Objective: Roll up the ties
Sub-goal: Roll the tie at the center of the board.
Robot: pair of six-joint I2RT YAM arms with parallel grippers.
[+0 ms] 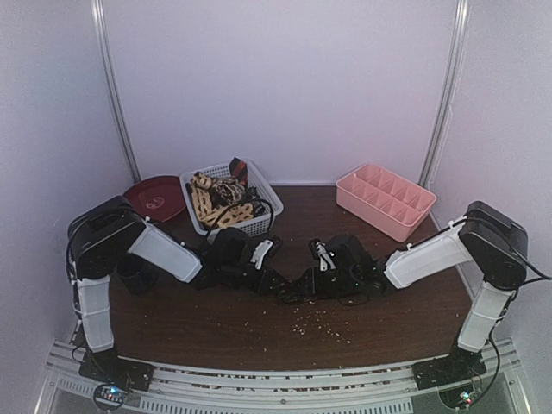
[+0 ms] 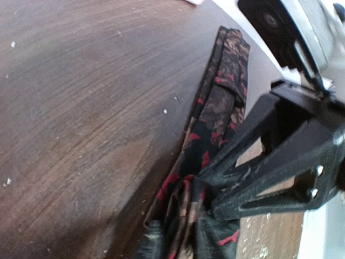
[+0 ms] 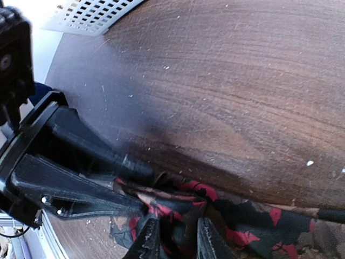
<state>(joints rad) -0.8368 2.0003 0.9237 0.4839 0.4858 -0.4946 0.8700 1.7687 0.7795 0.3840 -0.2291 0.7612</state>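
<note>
standing over it, i can see both arms bent inward so their tools meet in the middle of the overhead view, low on the dark brown wooden table (image 2: 81, 108). the thing they work on is a long narrow black necktie with red and brownish patterning (image 2: 215, 108). in the left wrist view it lies flat from the upper right down to the bottom centre, where it bunches into loose folds. the right gripper (image 3: 175, 240) is at the bottom edge of its own view, its two fingers clamped on a fold of that bunched end. the left gripper (image 3: 144, 190) comes in from the left of that view with its tips at the same bundle, but i cannot tell whether it is pinching the cloth or has let go. more tan-and-cream patterned ties (image 1: 220, 203) wait in the white lattice plastic basket (image 1: 250, 226) at the upper left. to my eye the roll is barely begun. the worry is the crowding: two tools on one small wad could knock together, or tug opposite ways and pull the folds apart. the cloth looks slippery and may skid on the smooth wood instead of turning.
</note>
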